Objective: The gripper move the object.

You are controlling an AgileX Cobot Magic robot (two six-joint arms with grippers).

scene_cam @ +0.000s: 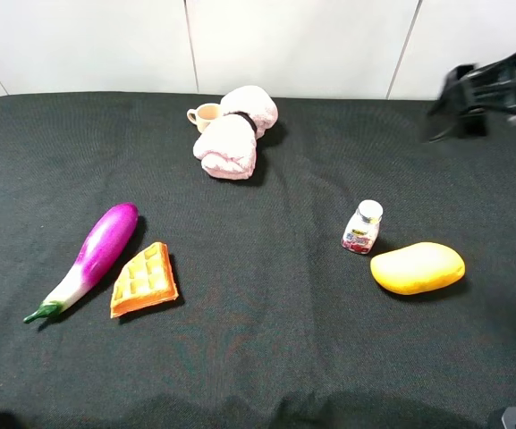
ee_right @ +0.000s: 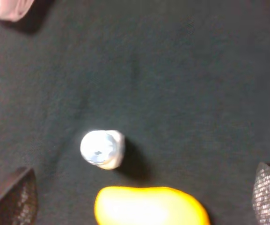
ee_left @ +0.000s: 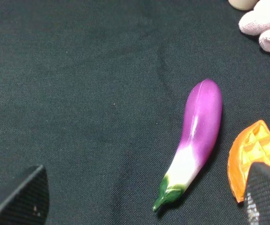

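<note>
The right claw (scene_cam: pixel 461 105) hangs well above the tabletop (scene_cam: pixel 266 340), blurred in the high view, its fingers spread apart and holding nothing; in the right wrist view both fingertips (ee_right: pixel 13 197) frame the scene with a wide gap. The jar (scene_cam: pixel 362 227) stands upright on the tabletop well below and ahead of this claw, apart from it, with the mango (scene_cam: pixel 418 267) just beside it but seemingly not touching. From the wrist camera the jar's silver cap (ee_right: pixel 102 148) sits between the finger lines, nearer one finger than the other.

The jar looks small, stiff and light, likely smooth-sided and so somewhat slippery; being narrow and upright, it could tip if nudged. A sensible hold is across the body just under the cap, approaching from the side away from the mango.

The left claw (ee_left: pixel 144 201) is also open and idle, fingers spread over an eggplant (ee_left: pixel 194 140) and waffle (ee_left: pixel 254 154), far from the jar.
</note>
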